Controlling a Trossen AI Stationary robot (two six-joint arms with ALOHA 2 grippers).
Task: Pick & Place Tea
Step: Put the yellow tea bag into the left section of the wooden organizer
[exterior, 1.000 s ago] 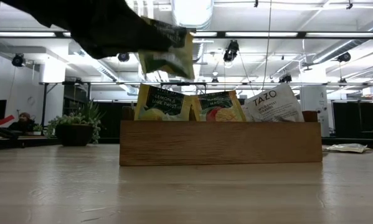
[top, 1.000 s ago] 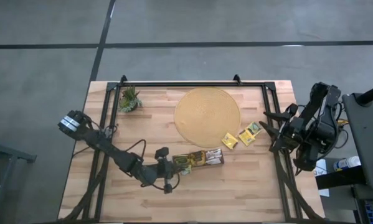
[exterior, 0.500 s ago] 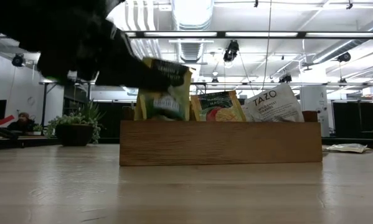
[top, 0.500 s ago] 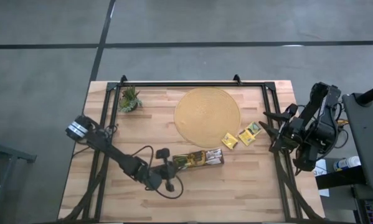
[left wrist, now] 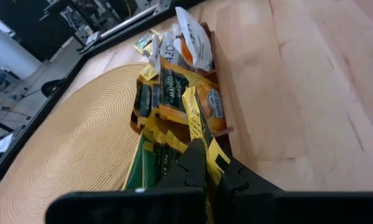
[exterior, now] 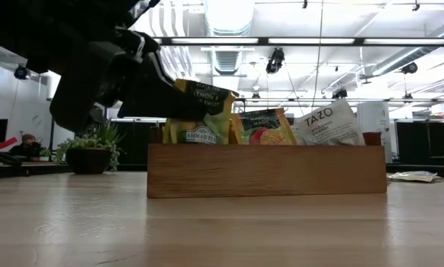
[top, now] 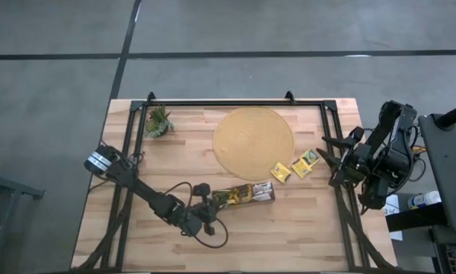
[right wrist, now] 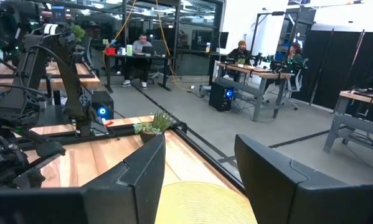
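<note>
We see the left hand (top: 211, 202) low over the near middle of the table (top: 288, 236), at the left end of the dark brown tray (top: 243, 195). Its fingers are pinched shut on a yellow tea sachet (left wrist: 197, 124), held upright at the tray's left end. More tea sachets (exterior: 260, 127) stand in the tray, yellow, orange and white. Three loose yellow sachets (top: 292, 167) lie flat on the table just to the right of the round woven mat (top: 253, 141), apart from the tray. A small green plant (top: 158, 122) sits at the far left corner. The right hand (top: 334, 164) waits at the table's right edge, fingers (right wrist: 136, 180) partly open, holding nothing.
</note>
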